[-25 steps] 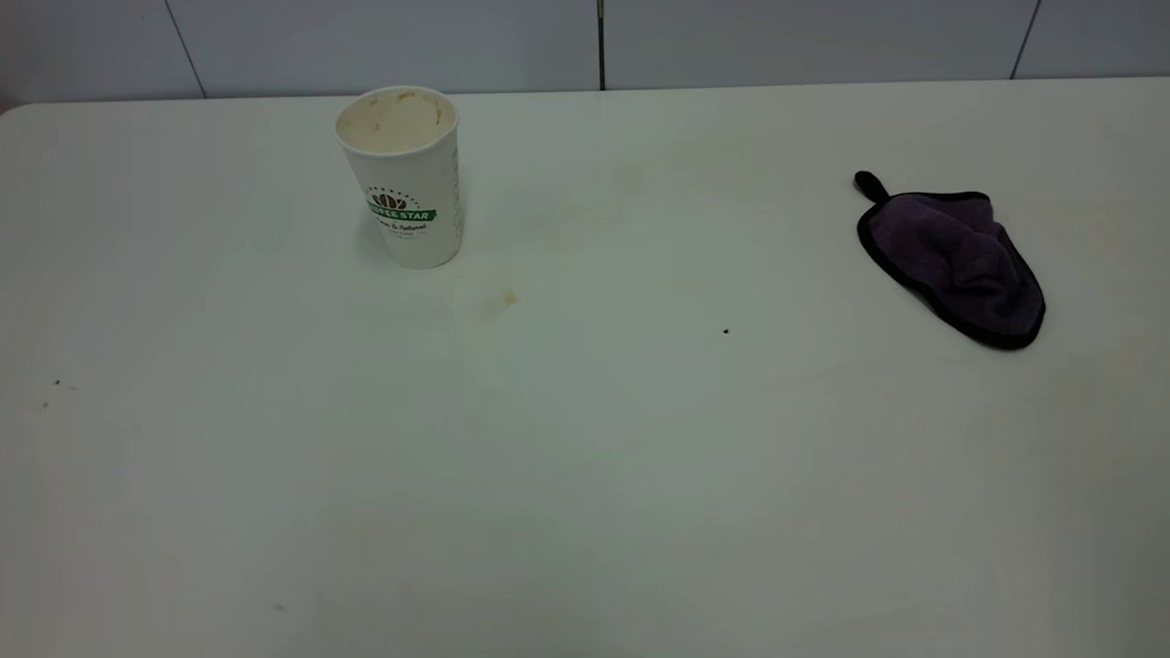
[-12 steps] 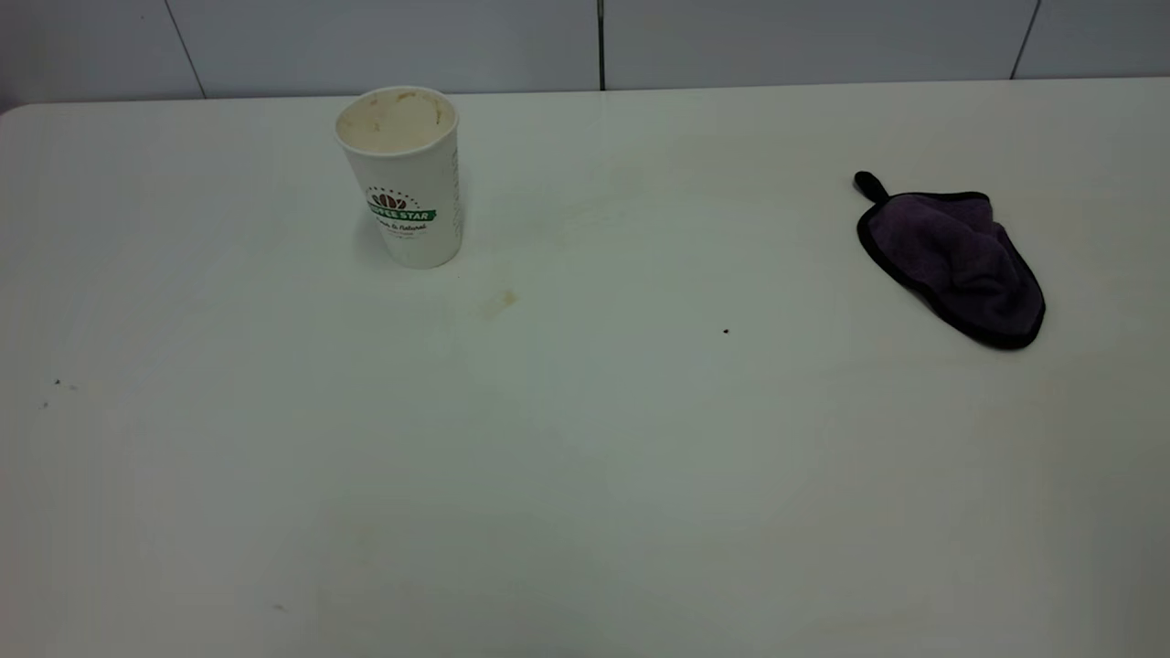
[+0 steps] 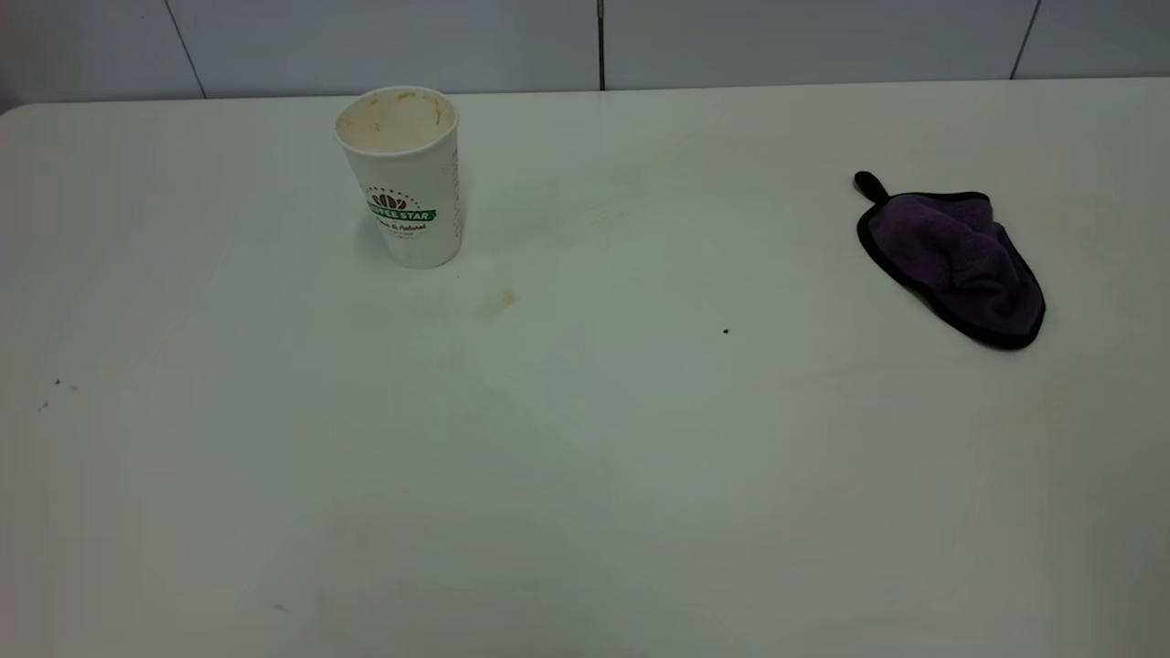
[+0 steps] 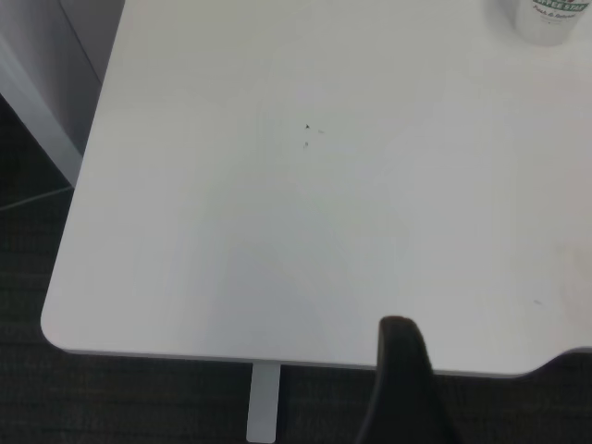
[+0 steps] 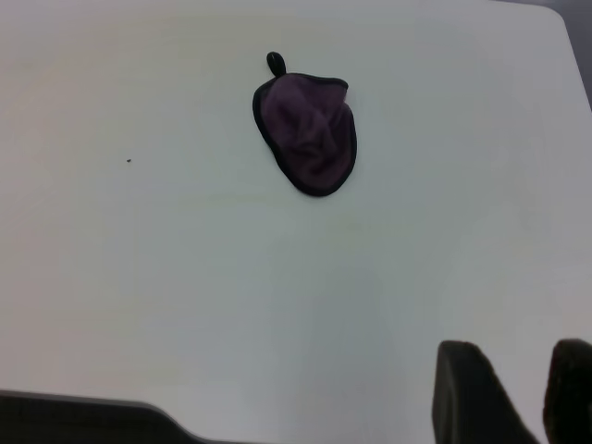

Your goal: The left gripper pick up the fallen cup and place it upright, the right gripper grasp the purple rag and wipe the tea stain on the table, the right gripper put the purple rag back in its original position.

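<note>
The cup (image 3: 402, 174) stands upright on the table (image 3: 585, 475) at the back left; its base also shows in the left wrist view (image 4: 550, 18). A faint, smeared amber trace of the tea stain (image 3: 498, 300) lies just in front and to the right of the cup. The purple rag (image 3: 951, 256) lies crumpled at the right; it also shows in the right wrist view (image 5: 310, 134). Neither arm appears in the exterior view. Part of my left gripper (image 4: 402, 370) hangs over the table's near left corner. My right gripper (image 5: 535, 361) is partly open and empty, well short of the rag.
A tiny black speck (image 3: 726, 331) lies mid-table; it also shows in the right wrist view (image 5: 128, 160). More specks (image 3: 57, 384) lie near the left edge. A tiled wall (image 3: 585, 41) runs behind the table. Dark floor shows past the table corner (image 4: 55, 324).
</note>
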Controlling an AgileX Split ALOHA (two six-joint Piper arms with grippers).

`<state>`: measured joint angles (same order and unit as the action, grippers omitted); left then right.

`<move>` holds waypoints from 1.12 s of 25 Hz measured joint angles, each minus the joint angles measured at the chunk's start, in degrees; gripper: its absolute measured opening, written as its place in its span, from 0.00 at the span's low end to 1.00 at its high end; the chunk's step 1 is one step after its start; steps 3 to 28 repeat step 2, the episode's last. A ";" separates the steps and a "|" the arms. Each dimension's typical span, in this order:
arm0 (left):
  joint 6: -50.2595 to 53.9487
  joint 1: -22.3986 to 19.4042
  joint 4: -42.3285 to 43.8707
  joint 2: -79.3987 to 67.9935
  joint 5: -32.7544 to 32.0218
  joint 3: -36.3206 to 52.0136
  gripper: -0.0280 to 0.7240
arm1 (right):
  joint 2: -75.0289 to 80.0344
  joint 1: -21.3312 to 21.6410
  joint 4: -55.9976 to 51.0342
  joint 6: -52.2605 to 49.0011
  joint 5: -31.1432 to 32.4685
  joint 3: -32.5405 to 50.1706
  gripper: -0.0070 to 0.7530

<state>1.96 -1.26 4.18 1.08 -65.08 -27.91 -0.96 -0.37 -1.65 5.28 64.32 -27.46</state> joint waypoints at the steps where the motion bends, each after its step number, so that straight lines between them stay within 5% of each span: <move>1: 0.00 0.00 0.00 0.00 0.00 0.00 0.76 | 0.00 0.00 0.00 0.00 0.00 0.00 0.32; 28: 0.00 0.00 0.00 0.00 0.00 0.00 0.76 | 0.00 0.00 0.00 0.00 0.00 0.00 0.32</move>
